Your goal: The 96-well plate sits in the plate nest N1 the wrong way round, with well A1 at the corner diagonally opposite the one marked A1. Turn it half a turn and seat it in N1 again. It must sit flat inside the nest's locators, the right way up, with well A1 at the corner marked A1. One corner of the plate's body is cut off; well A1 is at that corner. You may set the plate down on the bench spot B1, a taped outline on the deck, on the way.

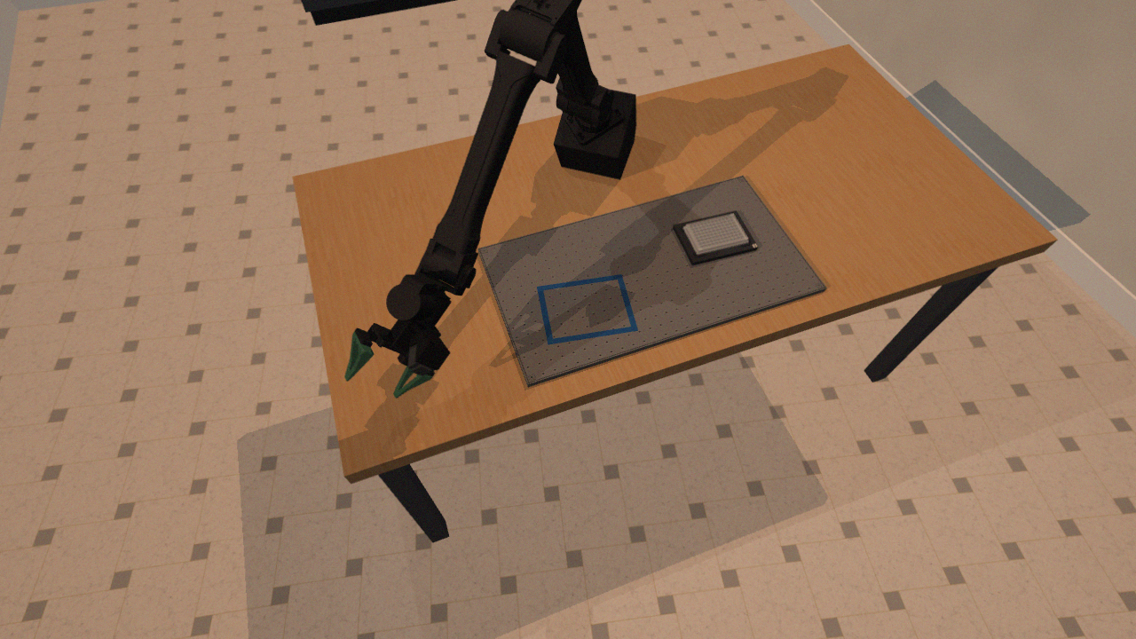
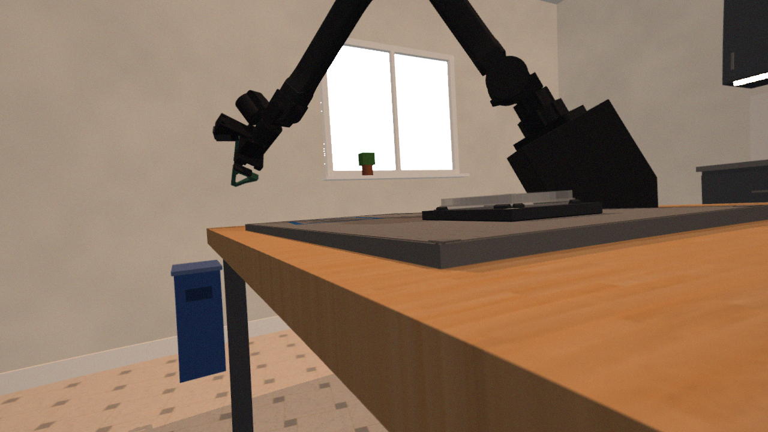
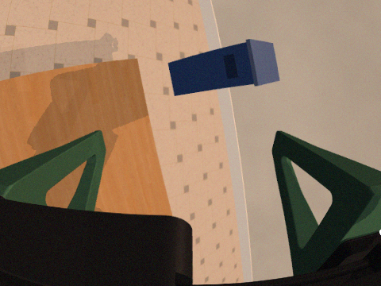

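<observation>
The pale 96-well plate sits in the black plate nest N1 at the far right of the grey deck. It also shows edge-on in the exterior view. The blue taped outline B1 lies on the deck's left part and holds nothing. My gripper with green fingers is open and empty. It hangs high above the table's left front corner, far from the plate. It also shows in the exterior view and in the wrist view, where the plate is out of sight.
The arm's black base stands at the back of the wooden table. A blue bin stands on the floor beyond the table's left end and also shows in the wrist view.
</observation>
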You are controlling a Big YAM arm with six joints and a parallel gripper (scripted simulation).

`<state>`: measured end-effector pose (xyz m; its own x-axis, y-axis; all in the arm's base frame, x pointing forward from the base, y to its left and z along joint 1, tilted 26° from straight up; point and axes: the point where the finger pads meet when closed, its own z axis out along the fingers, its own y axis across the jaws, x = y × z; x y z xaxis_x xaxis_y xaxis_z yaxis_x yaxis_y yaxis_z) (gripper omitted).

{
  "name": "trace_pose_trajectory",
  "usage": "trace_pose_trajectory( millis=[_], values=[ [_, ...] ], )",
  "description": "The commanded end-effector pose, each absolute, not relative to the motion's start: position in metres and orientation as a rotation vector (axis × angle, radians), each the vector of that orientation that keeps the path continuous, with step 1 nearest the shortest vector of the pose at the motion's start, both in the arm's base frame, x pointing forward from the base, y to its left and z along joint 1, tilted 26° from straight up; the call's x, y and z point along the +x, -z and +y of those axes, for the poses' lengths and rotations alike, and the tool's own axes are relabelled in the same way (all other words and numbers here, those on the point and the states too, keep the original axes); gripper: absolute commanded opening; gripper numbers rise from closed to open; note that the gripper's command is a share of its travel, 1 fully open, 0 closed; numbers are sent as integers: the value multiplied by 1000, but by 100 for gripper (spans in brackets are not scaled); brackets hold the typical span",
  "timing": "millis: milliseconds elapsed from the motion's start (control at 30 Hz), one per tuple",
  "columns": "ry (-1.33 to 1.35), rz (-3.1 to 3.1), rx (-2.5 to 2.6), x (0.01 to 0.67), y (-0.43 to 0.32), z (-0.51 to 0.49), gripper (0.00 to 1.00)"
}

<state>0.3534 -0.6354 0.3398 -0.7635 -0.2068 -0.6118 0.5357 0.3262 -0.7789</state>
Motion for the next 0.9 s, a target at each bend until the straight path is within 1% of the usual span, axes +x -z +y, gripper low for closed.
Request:
trace_pose_trajectory(
  millis=[0, 533, 567, 633, 700, 867],
  values=[
    [1502, 1941, 289, 352, -349, -635, 100],
    [1502, 1941, 289, 352, -349, -635, 100],
    [1492, 1858, 287, 359, -404, -628, 100],
    [1422, 1879, 266, 370, -404, -618, 100],
    [1395, 1939, 275, 371, -370, -605, 100],
    [1398, 1931, 276, 385, -368, -593, 100]
  ],
)
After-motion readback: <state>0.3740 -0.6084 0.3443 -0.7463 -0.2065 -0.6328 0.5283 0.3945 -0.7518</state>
